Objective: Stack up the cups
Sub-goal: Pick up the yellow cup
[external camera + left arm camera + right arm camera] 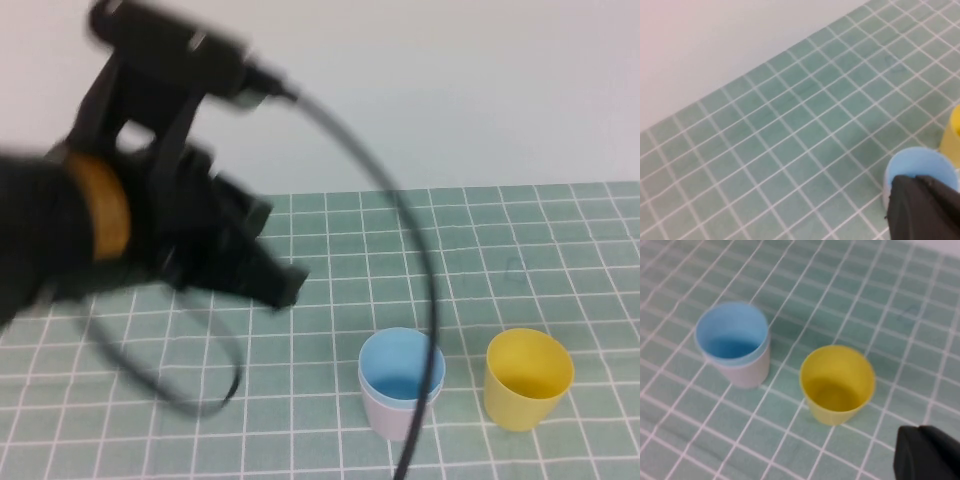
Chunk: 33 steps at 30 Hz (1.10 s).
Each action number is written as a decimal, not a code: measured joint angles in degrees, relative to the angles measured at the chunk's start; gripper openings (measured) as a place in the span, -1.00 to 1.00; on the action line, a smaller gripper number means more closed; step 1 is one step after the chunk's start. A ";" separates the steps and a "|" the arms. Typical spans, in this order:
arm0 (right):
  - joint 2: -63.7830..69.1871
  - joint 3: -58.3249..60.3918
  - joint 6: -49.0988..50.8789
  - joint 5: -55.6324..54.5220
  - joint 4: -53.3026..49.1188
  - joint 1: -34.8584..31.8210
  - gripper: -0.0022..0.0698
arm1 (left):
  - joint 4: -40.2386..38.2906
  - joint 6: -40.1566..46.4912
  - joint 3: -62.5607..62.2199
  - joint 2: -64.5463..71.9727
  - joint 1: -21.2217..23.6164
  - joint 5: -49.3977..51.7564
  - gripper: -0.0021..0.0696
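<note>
My blue cup (401,368) already sits nested inside a pale cup (392,413), near the front of the green gridded surface (520,240). The yellow cup (527,378) stands upright just beside that pair, on my right side, mouth up and apart from it. So the step left, as I judge it, is to lift the yellow cup and drop it into the blue one.

My left gripper (285,283) hangs raised above the surface, up and to the left of the stacked pair, with its cable (420,260) looping down in front of the blue cup. It carries nothing that I can see, and its fingers are pressed together.

My right gripper (927,452) does not appear in the high view at all. Only its wrist view shows a dark corner of it, with the yellow cup (837,384) close in front and the blue cup (732,337) beyond, further to my left. Its fingers are pressed together too.

What the move turns on: the yellow cup lies on my right, nearer my right arm, its axis vertical, so a grasp on the rim from above looks the natural way in, then a short carry leftward over the blue mouth.

The left wrist view adds little: the blue rim (920,162), a sliver of yellow (954,131) and a dark gripper part.
</note>
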 joint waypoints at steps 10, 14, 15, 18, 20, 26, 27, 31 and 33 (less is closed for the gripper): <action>31.35 -12.43 4.95 0.07 -8.51 8.01 -0.83 | 13.93 -14.01 17.20 -14.15 -7.52 -4.18 -0.95; 41.46 -18.55 7.50 1.67 -10.48 8.01 -0.43 | 15.91 -14.95 20.99 -18.27 -8.68 -5.17 -0.95; 43.28 -19.72 7.76 2.12 -10.48 8.01 -0.33 | 16.06 -15.31 21.55 -18.98 -8.79 -5.17 -0.95; 49.01 -23.24 8.28 4.02 -10.59 8.01 -0.03 | 16.35 -15.82 22.10 -20.18 -8.79 -4.74 -0.95; 51.68 -24.87 8.28 5.10 -10.59 8.06 0.05 | 16.44 -15.85 22.18 -20.44 -8.79 -4.61 -0.95; 55.67 -25.67 9.19 5.35 -12.35 8.06 0.10 | 16.44 -15.95 22.18 -20.44 -8.79 -4.34 -0.95; 56.10 -25.67 9.65 5.35 -12.93 8.06 0.10 | 16.44 -16.08 22.18 -20.44 -8.79 -4.34 -0.95; 57.48 -25.80 11.46 5.35 -15.57 8.06 -0.06 | 16.44 -16.19 22.18 -20.44 -8.79 -4.34 -0.95; 57.62 -25.81 11.74 5.24 -15.67 8.06 -0.25 | 16.44 -16.19 22.18 -20.44 -8.79 -4.24 -0.95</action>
